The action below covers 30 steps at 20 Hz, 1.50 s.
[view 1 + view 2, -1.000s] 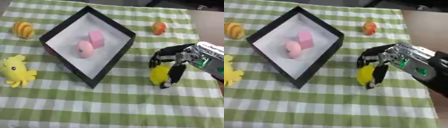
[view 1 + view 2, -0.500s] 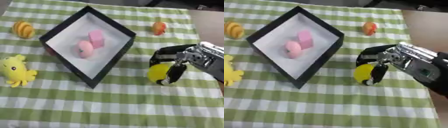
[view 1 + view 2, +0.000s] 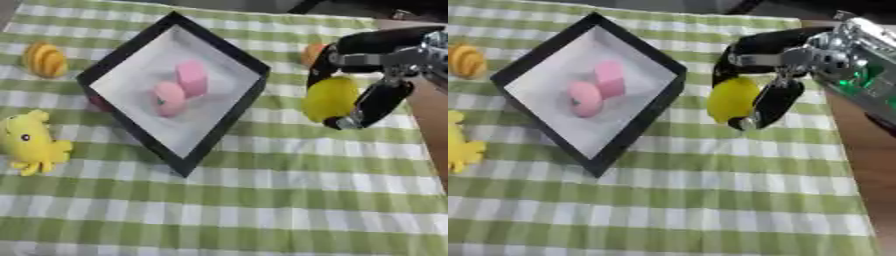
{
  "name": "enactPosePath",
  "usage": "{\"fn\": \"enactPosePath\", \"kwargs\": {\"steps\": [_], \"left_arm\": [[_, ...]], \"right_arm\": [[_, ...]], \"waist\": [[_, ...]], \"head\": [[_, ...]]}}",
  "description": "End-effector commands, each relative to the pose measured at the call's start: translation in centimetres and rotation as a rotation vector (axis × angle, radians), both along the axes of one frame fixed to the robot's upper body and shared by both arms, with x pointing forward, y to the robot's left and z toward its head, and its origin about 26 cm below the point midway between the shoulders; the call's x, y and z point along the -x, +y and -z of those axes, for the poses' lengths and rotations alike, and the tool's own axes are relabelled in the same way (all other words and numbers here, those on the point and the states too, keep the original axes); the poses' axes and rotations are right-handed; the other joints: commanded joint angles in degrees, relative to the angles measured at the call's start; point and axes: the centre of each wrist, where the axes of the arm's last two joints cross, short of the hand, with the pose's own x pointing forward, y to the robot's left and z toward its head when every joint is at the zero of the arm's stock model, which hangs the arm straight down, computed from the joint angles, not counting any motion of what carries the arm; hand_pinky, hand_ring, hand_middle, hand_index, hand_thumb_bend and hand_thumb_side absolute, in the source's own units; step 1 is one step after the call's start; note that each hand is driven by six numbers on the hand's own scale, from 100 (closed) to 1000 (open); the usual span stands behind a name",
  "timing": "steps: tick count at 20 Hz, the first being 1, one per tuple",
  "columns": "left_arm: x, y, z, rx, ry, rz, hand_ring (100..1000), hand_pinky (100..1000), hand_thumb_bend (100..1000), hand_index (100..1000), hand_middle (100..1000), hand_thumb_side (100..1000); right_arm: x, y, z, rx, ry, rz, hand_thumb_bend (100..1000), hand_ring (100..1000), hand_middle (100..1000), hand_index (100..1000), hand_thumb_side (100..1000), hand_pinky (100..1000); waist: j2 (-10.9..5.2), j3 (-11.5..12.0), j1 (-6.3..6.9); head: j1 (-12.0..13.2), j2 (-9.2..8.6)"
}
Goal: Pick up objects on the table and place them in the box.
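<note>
While its curled fingers wrap one yellow rounded object [image 3: 331, 98], the right robot hand [image 3: 372, 75] holds that object above the green-and-white checked cloth [image 3: 262, 200] covering the worktop, just to the right of the box [image 3: 219, 131]. One black box with a white floor sits tilted like a diamond left of centre. Inside it lie two pink objects [image 3: 179, 89], side by side and touching or nearly so. Three more toys rest on the cloth outside the box: one orange striped object [image 3: 45, 59] near the far left edge, one yellow duck-like figure [image 3: 31, 144] at the left edge nearer the viewer, and one small orange object [image 3: 312, 53] at the far right, partly hidden behind the robot hand. That makes two yellow items, two orange items and two pink items altogether. Only one robot hand is visible, entering from the upper right.
</note>
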Motion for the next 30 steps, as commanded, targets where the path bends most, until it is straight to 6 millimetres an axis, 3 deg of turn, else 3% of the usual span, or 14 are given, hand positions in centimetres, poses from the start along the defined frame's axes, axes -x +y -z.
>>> {"fn": "enactPosePath", "kwargs": {"steps": [1, 8, 20, 24, 30], "left_arm": [[0.2, 0.4, -0.9, -0.035, -0.024, 0.003, 832, 802, 307, 851, 735, 774], [0.2, 0.4, -0.9, -0.042, -0.020, 0.009, 833, 802, 307, 851, 735, 773], [-0.1, 0.1, -1.8, -0.043, -0.051, 0.018, 836, 803, 314, 853, 738, 771], [-0.1, 0.1, -2.1, -0.039, -0.060, 0.012, 837, 803, 316, 853, 739, 771], [-0.2, -0.1, -2.3, -0.034, -0.071, 0.016, 839, 805, 320, 852, 738, 769]], "right_arm": [[0.5, 0.9, -2.2, 0.031, -0.073, -0.041, 318, 714, 566, 672, 100, 819], [0.7, 5.0, -4.6, 0.034, -0.131, -0.097, 329, 714, 568, 673, 100, 818], [-3.3, 12.7, -7.9, 0.042, -0.208, -0.164, 325, 715, 572, 677, 100, 817], [-5.0, 15.0, -6.8, 0.042, -0.178, -0.157, 322, 715, 571, 677, 100, 816], [-7.8, 18.2, -3.4, 0.053, -0.115, -0.142, 326, 714, 572, 678, 100, 815]], "waist": [[-1.07, 0.11, -0.32], [-1.54, 1.05, -0.55], [-0.44, 3.35, -1.07], [-0.17, 3.66, -1.26], [0.10, 3.96, -1.22]], "head": [[-0.15, -0.13], [-0.83, -0.13], [-2.59, -0.13], [-2.91, -0.13], [-3.38, -0.13]]}}
